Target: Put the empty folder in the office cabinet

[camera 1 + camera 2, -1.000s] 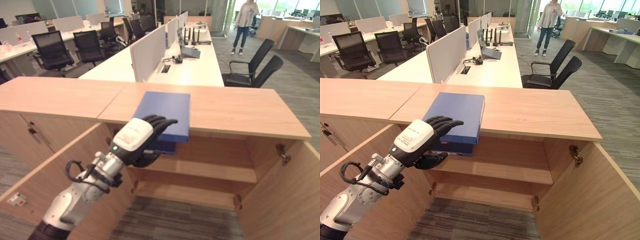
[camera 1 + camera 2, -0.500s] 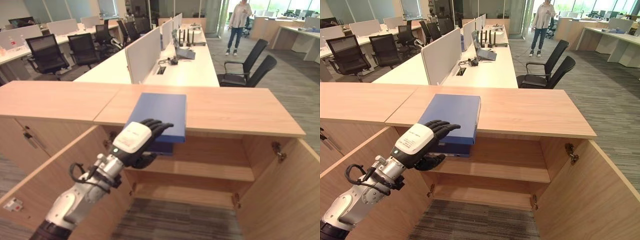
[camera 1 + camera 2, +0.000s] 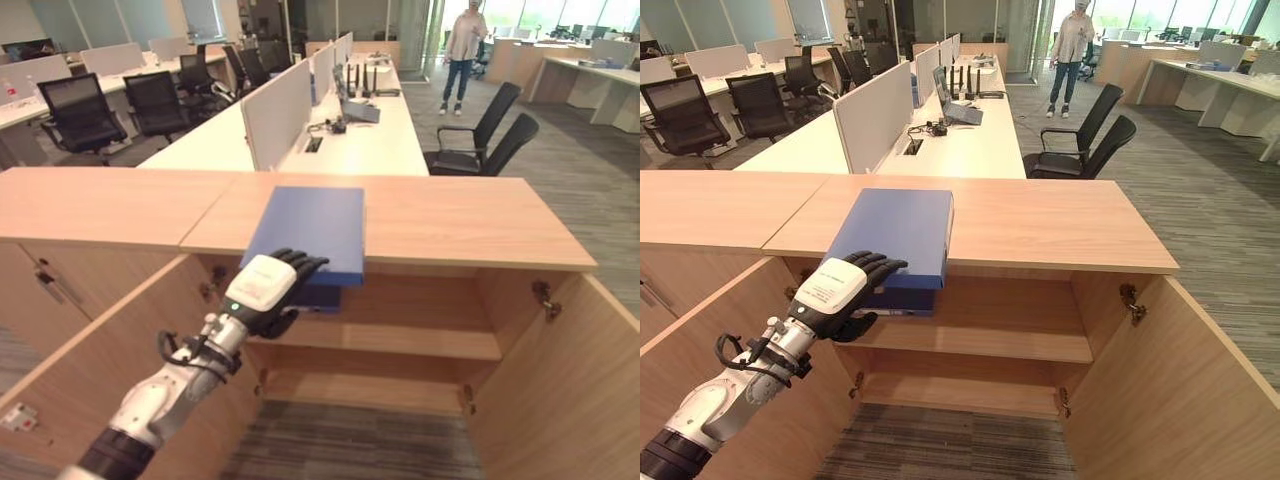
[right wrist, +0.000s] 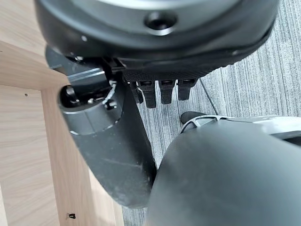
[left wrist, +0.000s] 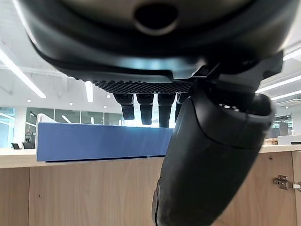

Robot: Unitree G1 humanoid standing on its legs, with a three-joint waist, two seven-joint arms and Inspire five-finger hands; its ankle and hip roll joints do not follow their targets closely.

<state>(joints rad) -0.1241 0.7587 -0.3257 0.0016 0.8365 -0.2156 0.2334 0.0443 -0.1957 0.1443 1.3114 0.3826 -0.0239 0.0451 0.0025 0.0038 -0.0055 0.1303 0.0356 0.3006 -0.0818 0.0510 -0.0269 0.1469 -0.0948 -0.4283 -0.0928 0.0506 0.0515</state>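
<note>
Blue folder [image 3: 308,226] lies flat on the cabinet top [image 3: 470,215], centre of frame, its long axis running from the near edge away toward the desks. Its near end overhangs the front edge above the open cabinet [image 3: 400,335].

Left hand [image 3: 262,288] sits at that overhanging near end, lower centre-left. Fingers are laid over the folder's top face and the thumb is tucked beneath, but the hand is open, not clamped on the near edge. In the left wrist view the fingers [image 5: 146,106] reach over the blue edge.

Right hand [image 4: 155,89] hangs low over grey carpet in its own wrist view, fingers straight, holding nothing.

Judgement: the shelf [image 3: 395,340] lies directly below and behind the hand, so the folder must come toward the robot, then down and in, long axis first.
</note>
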